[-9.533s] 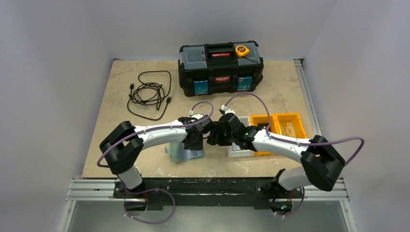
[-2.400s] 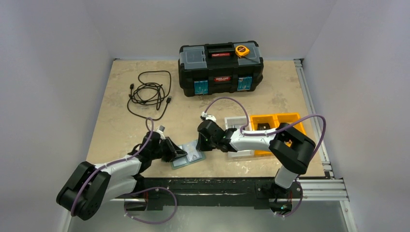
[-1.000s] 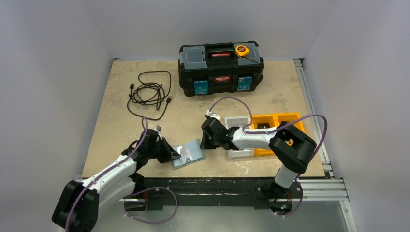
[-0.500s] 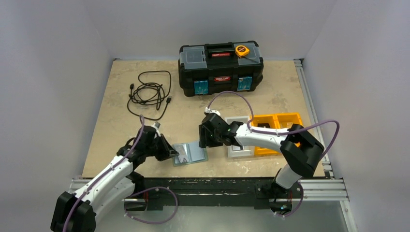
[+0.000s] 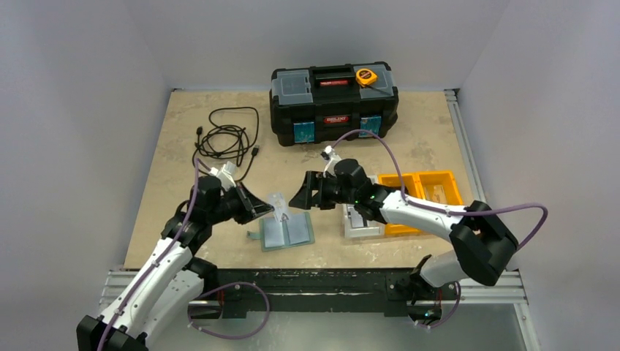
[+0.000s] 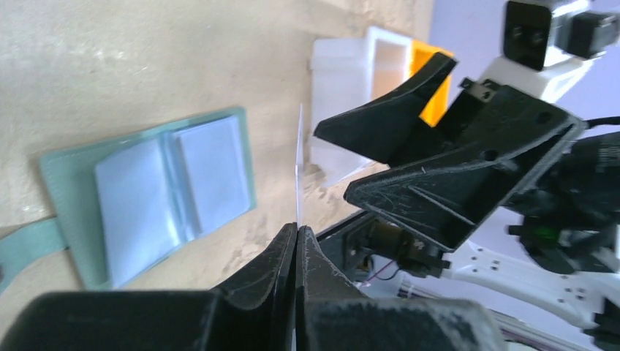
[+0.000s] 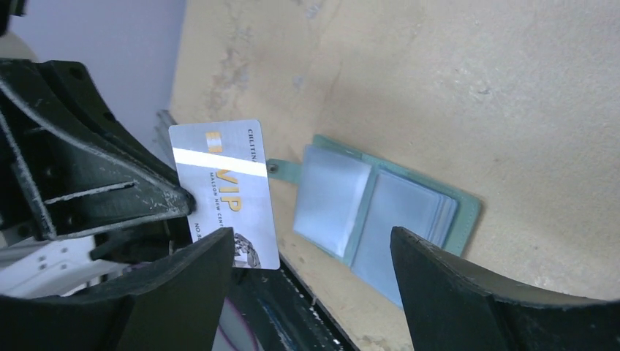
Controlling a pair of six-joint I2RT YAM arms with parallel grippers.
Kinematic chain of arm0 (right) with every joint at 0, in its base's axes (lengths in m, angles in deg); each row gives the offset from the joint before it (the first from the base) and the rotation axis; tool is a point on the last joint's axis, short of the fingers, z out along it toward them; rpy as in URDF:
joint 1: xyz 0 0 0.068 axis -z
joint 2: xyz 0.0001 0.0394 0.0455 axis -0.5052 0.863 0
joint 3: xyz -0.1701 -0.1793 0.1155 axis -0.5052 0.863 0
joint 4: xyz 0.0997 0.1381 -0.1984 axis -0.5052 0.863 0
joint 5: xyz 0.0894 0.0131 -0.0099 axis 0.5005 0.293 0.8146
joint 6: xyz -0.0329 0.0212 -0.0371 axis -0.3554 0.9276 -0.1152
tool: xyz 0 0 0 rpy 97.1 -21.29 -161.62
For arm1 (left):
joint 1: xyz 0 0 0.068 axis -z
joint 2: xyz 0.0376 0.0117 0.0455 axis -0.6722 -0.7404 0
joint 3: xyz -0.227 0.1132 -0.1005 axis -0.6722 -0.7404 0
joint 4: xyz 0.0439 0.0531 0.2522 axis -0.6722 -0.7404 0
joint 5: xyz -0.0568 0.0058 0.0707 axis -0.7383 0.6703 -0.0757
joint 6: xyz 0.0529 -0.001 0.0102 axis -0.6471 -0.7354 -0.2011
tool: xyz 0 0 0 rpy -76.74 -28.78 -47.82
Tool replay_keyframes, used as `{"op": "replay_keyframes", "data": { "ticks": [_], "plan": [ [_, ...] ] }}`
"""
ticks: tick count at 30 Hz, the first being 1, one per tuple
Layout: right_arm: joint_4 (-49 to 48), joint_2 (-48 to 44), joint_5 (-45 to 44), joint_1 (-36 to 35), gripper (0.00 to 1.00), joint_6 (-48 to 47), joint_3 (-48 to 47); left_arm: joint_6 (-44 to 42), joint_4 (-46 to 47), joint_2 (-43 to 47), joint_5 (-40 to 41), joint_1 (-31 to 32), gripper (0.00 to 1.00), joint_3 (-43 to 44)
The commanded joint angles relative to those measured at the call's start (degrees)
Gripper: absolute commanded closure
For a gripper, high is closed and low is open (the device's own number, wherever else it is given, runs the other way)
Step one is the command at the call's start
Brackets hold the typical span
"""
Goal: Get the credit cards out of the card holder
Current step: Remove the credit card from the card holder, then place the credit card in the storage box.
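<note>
The teal card holder (image 5: 287,232) lies open and flat on the table, its pale blue pockets up; it also shows in the left wrist view (image 6: 146,197) and the right wrist view (image 7: 380,208). My left gripper (image 5: 266,211) (image 6: 297,228) is shut on one credit card (image 5: 280,206), held upright above the holder's left side. In the right wrist view the card (image 7: 227,194) looks glossy grey with gold "VIP" lettering; in the left wrist view (image 6: 299,168) it is edge-on. My right gripper (image 5: 305,196) (image 7: 314,252) is open wide and empty, facing the card from the right. No other card shows.
A black toolbox (image 5: 334,102) with a yellow tape measure (image 5: 365,76) on top stands at the back. A coiled black cable (image 5: 227,142) lies at the back left. A white bin (image 5: 362,221) and orange bins (image 5: 420,191) sit right of the holder.
My left gripper has risen from the holder's left edge with a card pinched in it. My right gripper has lifted off the holder and opened wide. The holder now lies squarer to the table edge.
</note>
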Motion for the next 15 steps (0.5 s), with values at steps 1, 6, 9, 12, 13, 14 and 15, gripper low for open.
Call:
{"op": "replay_keyframes", "data": {
  "ticks": [1,6,9,12,13,14,15],
  "plan": [
    [-18.4,-3.2,11.7,3.5,0.21,6.8,4.1,4.2,8.0,-0.1,-8.2,-2.8,1.0,2.1],
    [-32.2,-2.4,18.3,6.1,0.22,15.0,8.1,8.6,16.1,-2.3,-13.3,-4.4,1.0,1.4],
    [-38.8,-1.1,20.4,6.4,0.25,19.2,9.5,10.6,20.3,-3.5,-15.0,-4.6,1.0,0.6],
    [-42.2,0.0,21.5,6.4,0.34,21.6,10.0,11.7,22.9,-4.5,-16.2,-4.7,1.0,0.2],
    [-43.4,0.3,21.7,6.5,0.36,22.3,10.2,12.0,24.2,-4.8,-16.5,-4.7,1.0,0.1],
    [-44.8,0.7,22.0,6.5,0.38,23.1,10.5,12.3,25.0,-5.2,-16.8,-4.7,1.0,-0.1],
    [-45.7,1.1,22.2,6.5,0.41,23.6,10.6,12.5,25.5,-5.5,-17.2,-4.7,1.0,-0.4]
  ]
}}
